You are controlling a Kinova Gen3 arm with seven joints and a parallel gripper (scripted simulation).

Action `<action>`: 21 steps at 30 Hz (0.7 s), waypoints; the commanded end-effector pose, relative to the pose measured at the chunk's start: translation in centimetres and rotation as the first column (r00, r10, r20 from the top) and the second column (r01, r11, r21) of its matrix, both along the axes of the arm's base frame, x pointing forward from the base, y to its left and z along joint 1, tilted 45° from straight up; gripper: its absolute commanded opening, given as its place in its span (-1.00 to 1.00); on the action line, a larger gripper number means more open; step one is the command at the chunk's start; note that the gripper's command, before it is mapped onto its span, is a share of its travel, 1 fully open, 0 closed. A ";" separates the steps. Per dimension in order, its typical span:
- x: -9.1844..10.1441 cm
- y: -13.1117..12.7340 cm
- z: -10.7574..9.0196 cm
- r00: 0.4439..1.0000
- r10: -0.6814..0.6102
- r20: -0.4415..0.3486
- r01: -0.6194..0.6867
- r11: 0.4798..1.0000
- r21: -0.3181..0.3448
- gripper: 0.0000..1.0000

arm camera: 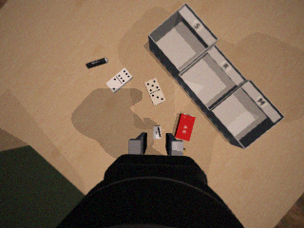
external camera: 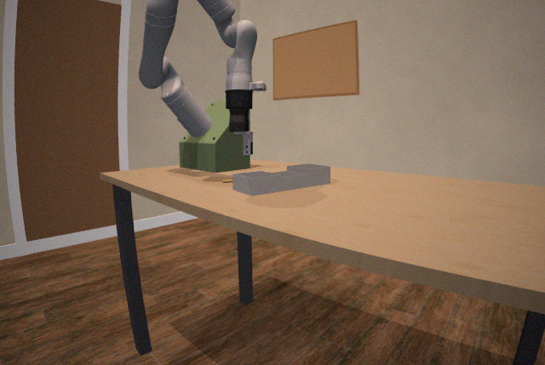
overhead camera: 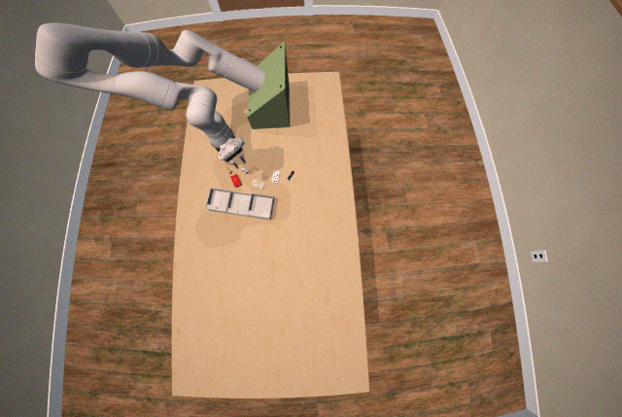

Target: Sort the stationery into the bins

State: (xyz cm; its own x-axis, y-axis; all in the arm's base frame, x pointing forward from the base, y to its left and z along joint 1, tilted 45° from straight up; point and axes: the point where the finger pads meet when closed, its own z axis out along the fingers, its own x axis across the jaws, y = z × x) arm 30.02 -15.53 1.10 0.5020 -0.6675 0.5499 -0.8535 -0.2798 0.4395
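Now the gripper (arm camera: pixel 156 143) is hanging above the table (overhead camera: pixel 271 301) with its fingers spread and nothing between them, directly over a small white item (arm camera: pixel 157 131) (too small to name). Just right of it the red eraser-like block (arm camera: pixel 185 126) is lying near bin M (arm camera: pixel 247 114), and a dark battery (arm camera: pixel 97 63) is sitting farther left. Two dominoes (arm camera: pixel 154 91) are waiting between them and should stay put. Bins M and S (arm camera: pixel 182 40) are both looking bare inside, so most sorting seems left
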 end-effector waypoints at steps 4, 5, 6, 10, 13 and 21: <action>0.2 0.1 -0.1 1.000 0.002 0.001 -0.002 1.000 0.001 0.24; 0.2 0.1 -0.1 1.000 0.002 0.001 -0.002 1.000 0.001 0.24; 0.3 0.1 -0.1 1.000 0.002 0.001 -0.002 1.000 0.001 0.24; 0.3 0.1 -0.1 1.000 0.002 0.001 -0.002 1.000 0.001 0.24; 0.3 0.1 -0.1 1.000 0.002 0.001 -0.002 1.000 0.001 0.24; 0.4 0.1 -0.1 1.000 0.002 0.001 -0.002 1.000 0.001 0.24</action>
